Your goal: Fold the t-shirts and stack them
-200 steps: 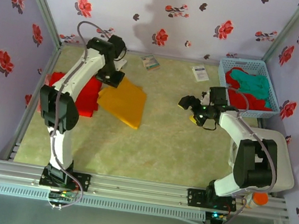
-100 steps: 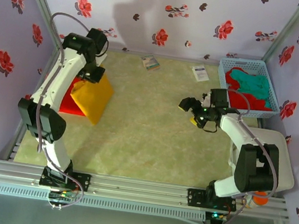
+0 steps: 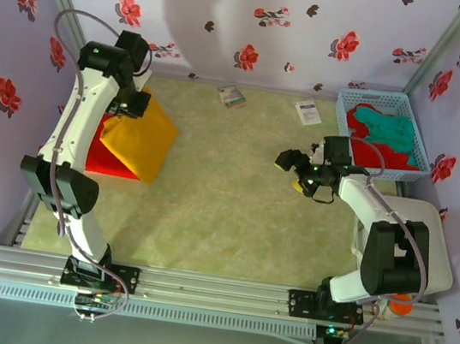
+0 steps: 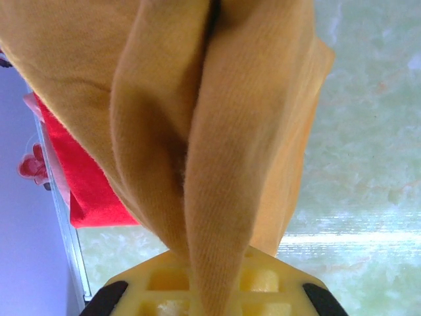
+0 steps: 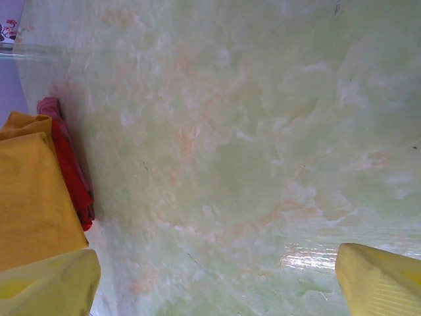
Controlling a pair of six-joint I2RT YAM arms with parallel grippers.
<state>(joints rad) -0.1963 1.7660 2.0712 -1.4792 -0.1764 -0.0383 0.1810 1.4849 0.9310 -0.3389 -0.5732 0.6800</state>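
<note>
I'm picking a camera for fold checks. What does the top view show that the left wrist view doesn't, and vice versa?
Top view adds the blue basket of more shirts, paper cards, and the open right gripper hovering mid-table. Left wrist view adds the close-up pinch: the left gripper shut on a fold of the yellow shirt. Both show that shirt overlapping the red shirt on the table.

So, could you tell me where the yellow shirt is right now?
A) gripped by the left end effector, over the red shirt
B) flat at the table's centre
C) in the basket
A: the left end effector is shut on the yellow shirt, whose cloth overlaps the red shirt.
</note>
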